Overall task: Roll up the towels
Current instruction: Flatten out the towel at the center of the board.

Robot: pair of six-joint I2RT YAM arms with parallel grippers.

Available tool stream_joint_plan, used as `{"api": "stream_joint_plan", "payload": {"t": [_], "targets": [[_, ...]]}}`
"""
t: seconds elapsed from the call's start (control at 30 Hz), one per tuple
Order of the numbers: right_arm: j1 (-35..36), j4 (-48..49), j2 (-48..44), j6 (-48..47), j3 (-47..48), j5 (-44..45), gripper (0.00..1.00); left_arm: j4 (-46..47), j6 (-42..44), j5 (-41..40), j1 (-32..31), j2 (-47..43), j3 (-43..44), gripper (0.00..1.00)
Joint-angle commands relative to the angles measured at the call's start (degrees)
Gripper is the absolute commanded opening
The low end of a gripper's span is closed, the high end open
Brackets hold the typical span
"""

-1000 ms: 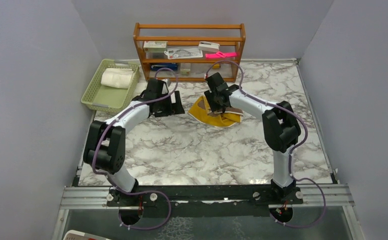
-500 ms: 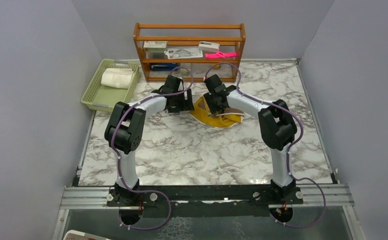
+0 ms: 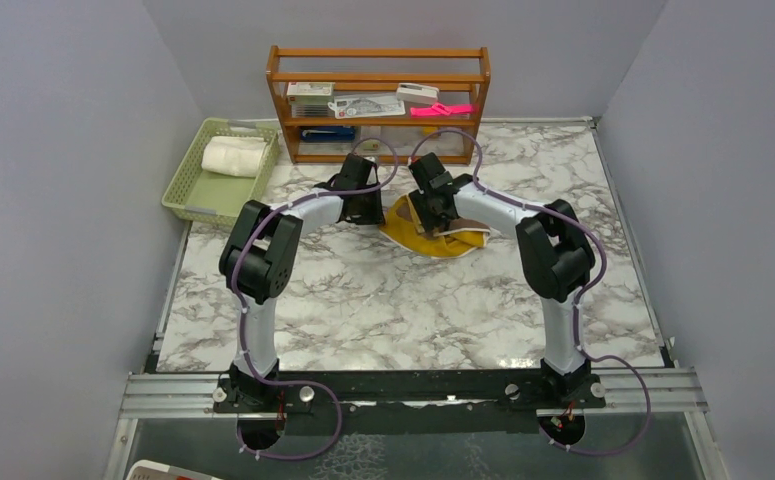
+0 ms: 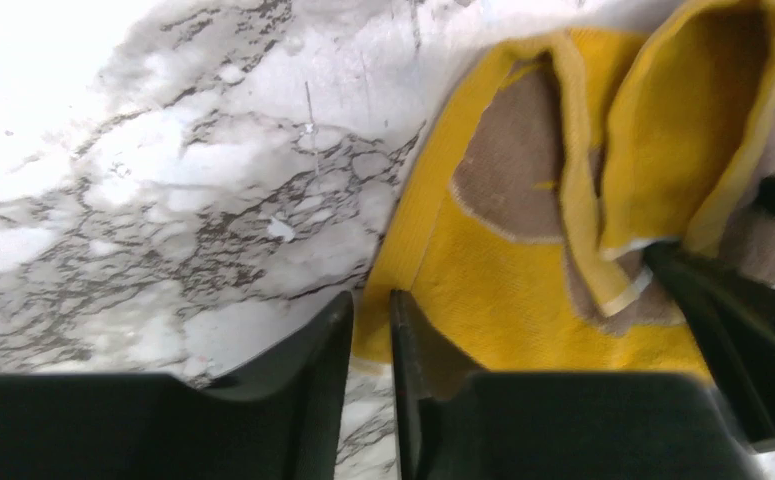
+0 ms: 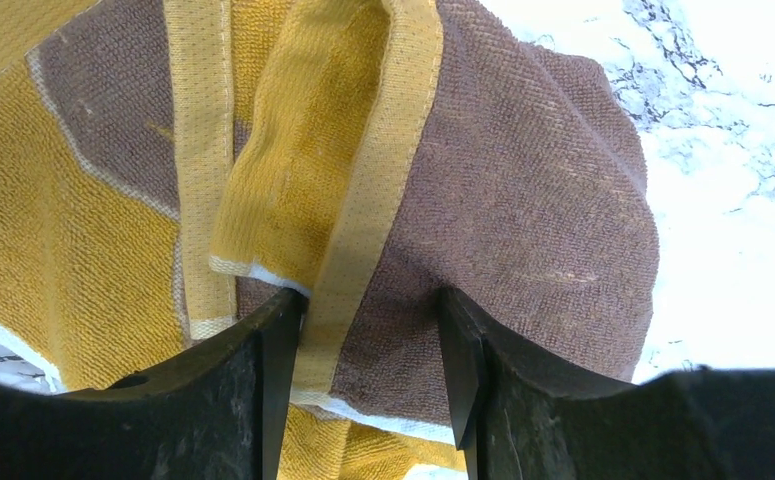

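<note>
Marble tabletop under grey walls, and all the action is at the far middle, just in front of the wooden shelf. The brown towel lies crumpled there, yellow side showing, and both arms are reaching in on it from either side. Over at the far left the white towel sits as a roll in the green basket, so by the look of it that one is done and this is the one left to roll.

The right gripper is on top of the heap, jaws part-way apart with a raised fold of yellow trim and brown cloth filling the gap. I wouldn't call that a hold yet. The fold runs straight away from its fingers.

The left gripper is down at the towel's left edge with its jaws drawn to a thin slit. The yellow hem touches the right-hand finger, and the rest of the cloth spreads off to that gripper's right. Whether the hem is actually pinched, the wrist view does not show.

So the key relation is this: the right gripper is at the middle, the left is at the left hem, and the cloth is bunched between them, so it needs spreading flat before any rolling.
</note>
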Motion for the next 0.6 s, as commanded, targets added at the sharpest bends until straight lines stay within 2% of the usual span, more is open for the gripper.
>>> {"api": "stream_joint_plan", "payload": {"t": [0.0,0.1,0.13,0.23,0.27,0.37,0.47,0.57], "targets": [[-0.27,0.32,-2.52,1.31,-1.21,-0.59,0.5,-3.06,1.39,-0.56,-0.93,2.23,-3.31,0.01],[-0.42,0.54,-3.81,1.64,-1.96,-0.96,0.39,-0.73,-0.66,3.99,-0.78,3.17,-5.89,0.0],[-0.57,0.64,-4.31,1.68,-2.26,-1.11,0.33,0.74,-1.61,5.66,-0.76,3.29,-6.89,0.0],[-1.81,0.35,-6.07,2.36,-3.35,-2.65,0.05,3.62,-3.83,6.89,-0.76,2.46,-9.24,0.0],[-2.52,0.26,-6.97,2.72,-3.85,-3.92,0.01,3.67,-3.89,6.07,-0.69,1.6,-9.63,0.0],[-4.92,-0.4,-10.94,3.64,-5.13,-7.0,0.01,2.28,-3.01,3.03,0.56,-2.1,-10.51,0.0],[-5.98,-1.01,-16.21,4.15,-5.6,-7.26,0.01,0.23,-2.07,1.03,4.61,-6.89,-11.38,0.0],[-8.34,0.15,-22.51,6.17,-6.72,-11.64,0.01,-0.72,-3.34,1.44,10.17,-12.67,-13.24,0.0]]}}
